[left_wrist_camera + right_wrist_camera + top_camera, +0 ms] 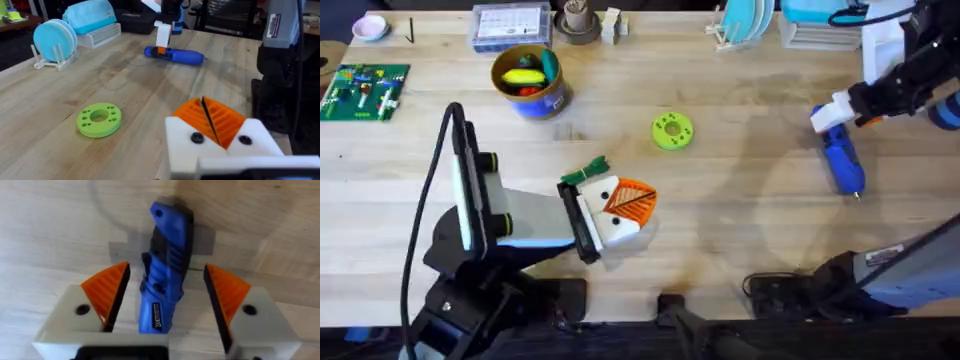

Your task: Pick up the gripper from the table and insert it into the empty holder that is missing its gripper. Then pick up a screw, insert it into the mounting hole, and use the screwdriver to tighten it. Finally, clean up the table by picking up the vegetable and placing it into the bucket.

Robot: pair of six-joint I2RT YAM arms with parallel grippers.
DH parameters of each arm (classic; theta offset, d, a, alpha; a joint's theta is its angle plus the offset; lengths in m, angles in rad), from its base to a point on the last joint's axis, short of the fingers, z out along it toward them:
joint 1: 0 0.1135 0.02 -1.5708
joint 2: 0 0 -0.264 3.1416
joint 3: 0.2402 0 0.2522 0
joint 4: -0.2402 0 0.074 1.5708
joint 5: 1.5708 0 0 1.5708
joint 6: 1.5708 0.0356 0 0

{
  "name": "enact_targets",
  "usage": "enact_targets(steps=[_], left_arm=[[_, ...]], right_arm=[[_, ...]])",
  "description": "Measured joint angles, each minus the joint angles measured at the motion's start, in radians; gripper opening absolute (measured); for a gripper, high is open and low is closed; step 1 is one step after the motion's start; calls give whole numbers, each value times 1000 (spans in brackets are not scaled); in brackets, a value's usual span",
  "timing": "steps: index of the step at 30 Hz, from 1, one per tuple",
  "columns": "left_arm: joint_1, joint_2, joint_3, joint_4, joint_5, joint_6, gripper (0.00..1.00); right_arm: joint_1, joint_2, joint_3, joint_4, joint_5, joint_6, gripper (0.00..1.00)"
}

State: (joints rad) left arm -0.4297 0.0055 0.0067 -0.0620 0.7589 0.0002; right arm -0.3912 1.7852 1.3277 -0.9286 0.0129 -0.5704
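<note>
The right gripper (167, 297), fingers apart, straddles the blue screwdriver (167, 265) lying on the table (740, 220). Rigid, probably smooth plastic; grip the thick barrel. The left gripper (212, 120) looks closed.

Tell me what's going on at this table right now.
The right tool is open and straddling the blue screwdriver, which lies on the table; the pads aren't touching it yet. The left tool rests near the table's middle, pads together, beside a green vegetable sprig. A lime-green disc lies between them, and the bucket already holds toy food.
</note>
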Motion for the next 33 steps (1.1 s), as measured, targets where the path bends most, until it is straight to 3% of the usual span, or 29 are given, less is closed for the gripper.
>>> enact_targets(steps=[14, 23, 33], left_arm=[[0, 0, 0, 0, 0, 0, 4], [0, 0, 0, 0, 0, 0, 4], [0, 0, 0, 0, 0, 0, 4]], right_arm=[[0, 113, 0, 33, 12, -8, 950], [0, 113, 0, 40, 16, -11, 790], [0, 113, 0, 46, 4, -13, 689]])
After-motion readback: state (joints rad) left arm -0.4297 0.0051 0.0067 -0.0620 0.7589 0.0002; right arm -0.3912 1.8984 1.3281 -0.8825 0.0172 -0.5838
